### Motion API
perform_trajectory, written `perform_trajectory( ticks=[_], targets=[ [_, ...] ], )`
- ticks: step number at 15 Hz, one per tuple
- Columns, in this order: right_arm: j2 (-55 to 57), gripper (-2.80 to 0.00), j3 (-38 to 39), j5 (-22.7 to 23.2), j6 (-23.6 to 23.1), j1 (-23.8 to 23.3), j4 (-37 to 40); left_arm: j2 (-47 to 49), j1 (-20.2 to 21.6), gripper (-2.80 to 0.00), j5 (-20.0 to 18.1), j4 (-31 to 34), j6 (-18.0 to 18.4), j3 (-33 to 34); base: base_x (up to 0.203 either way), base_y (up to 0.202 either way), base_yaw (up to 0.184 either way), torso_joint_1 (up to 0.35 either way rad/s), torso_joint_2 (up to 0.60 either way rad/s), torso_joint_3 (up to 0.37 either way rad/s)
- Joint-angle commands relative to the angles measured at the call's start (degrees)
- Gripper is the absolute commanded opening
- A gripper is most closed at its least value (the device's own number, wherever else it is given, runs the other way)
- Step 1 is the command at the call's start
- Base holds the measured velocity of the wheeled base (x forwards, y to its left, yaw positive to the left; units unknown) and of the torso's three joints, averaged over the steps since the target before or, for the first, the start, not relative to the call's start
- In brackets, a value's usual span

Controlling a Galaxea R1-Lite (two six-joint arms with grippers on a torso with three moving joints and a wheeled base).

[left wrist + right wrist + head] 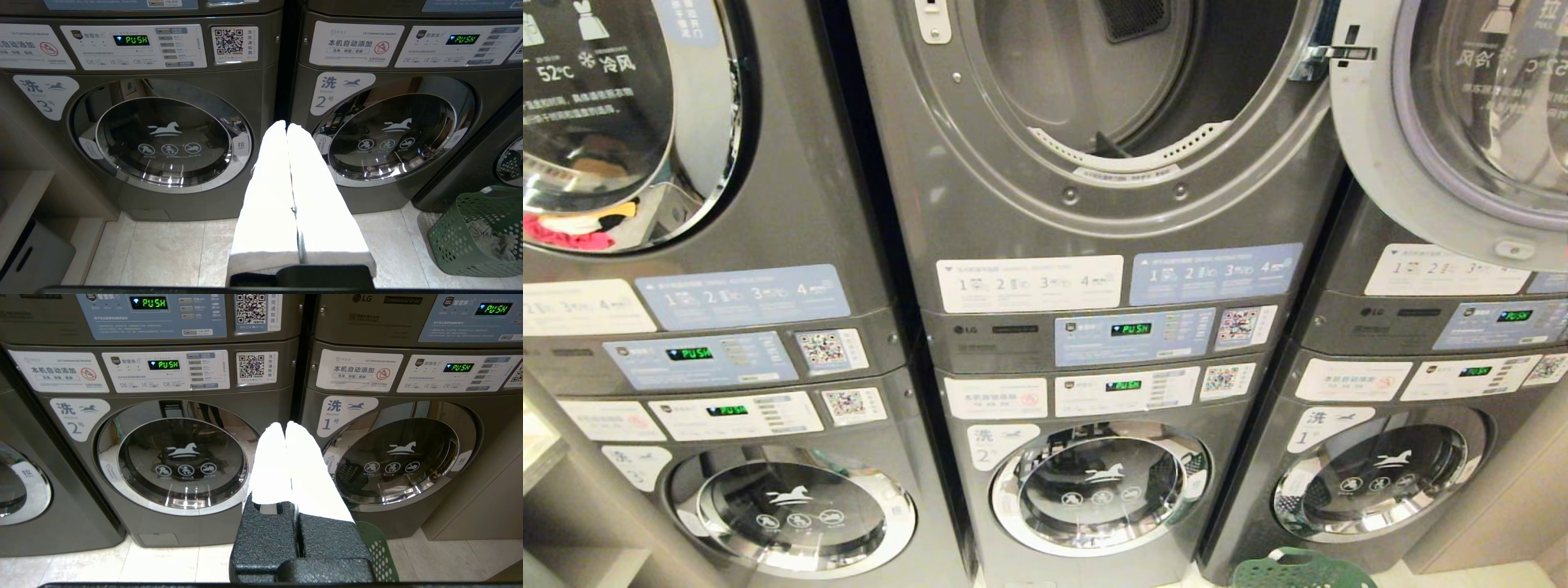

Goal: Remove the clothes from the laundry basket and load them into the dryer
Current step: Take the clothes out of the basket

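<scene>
The middle dryer (1135, 73) stands with its round mouth open and its drum dark. Its door (1445, 122) is swung out to the right. A green perforated laundry basket (478, 232) sits on the floor at the lower right, and its rim also shows (1298, 572) (378, 551). Crumpled grey clothes (488, 241) lie inside it. My left gripper (287, 125) is shut and holds nothing, hanging low before washers 3 and 2. My right gripper (284, 425) is shut and holds nothing too, low before washers 2 and 1, above the basket's near side. Neither arm shows in the head view.
Three stacked machine columns fill the wall, with closed washer doors (1098, 486) below. The upper left dryer's closed door (605, 122) mirrors pink and yellow things in the room. A pale shelf unit (24, 196) stands at the left. The floor (163, 253) is beige tile.
</scene>
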Motion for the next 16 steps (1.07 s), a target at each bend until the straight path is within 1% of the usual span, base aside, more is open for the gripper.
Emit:
perform_trajectory(
  ticks=[1, 4, 5, 14, 15, 16],
  targets=[
    [0.0, -2.80, 0.0, 0.0, 0.0, 0.0, 0.0, 0.0, 0.0, -2.80, 0.1, 0.1, 0.0, 0.0, 0.000, 0.000, 0.000, 0.000, 0.00, 0.000],
    [0.0, -2.80, 0.1, 0.1, -0.1, 0.0, 0.0, 0.0, 0.0, -2.80, 0.1, 0.1, 0.0, 0.0, 0.000, 0.000, 0.000, 0.000, 0.00, 0.000],
    [0.0, -2.80, 0.1, 0.1, -0.1, 0.0, 0.0, 0.0, 0.0, -2.80, 0.1, 0.1, 0.0, 0.0, 0.106, 0.000, -0.004, -0.016, 0.00, 0.001],
    [0.0, -2.80, 0.1, -0.1, 0.1, 0.0, 0.0, 0.0, 0.0, -2.80, 0.1, 0.1, 0.0, 0.0, 0.193, 0.000, 0.000, 0.005, 0.00, 0.001],
    [0.0, -2.80, 0.0, 0.0, 0.0, 0.0, 0.0, 0.0, 0.0, -2.80, 0.1, 0.1, 0.0, 0.0, 0.137, 0.000, -0.001, 0.004, 0.01, 0.002],
    [0.0, -2.80, 0.1, 0.0, 0.0, 0.0, 0.0, 0.0, 0.0, -2.80, 0.1, 0.0, 0.0, 0.0, 0.000, 0.000, 0.000, 0.021, 0.03, 0.003]
  ],
)
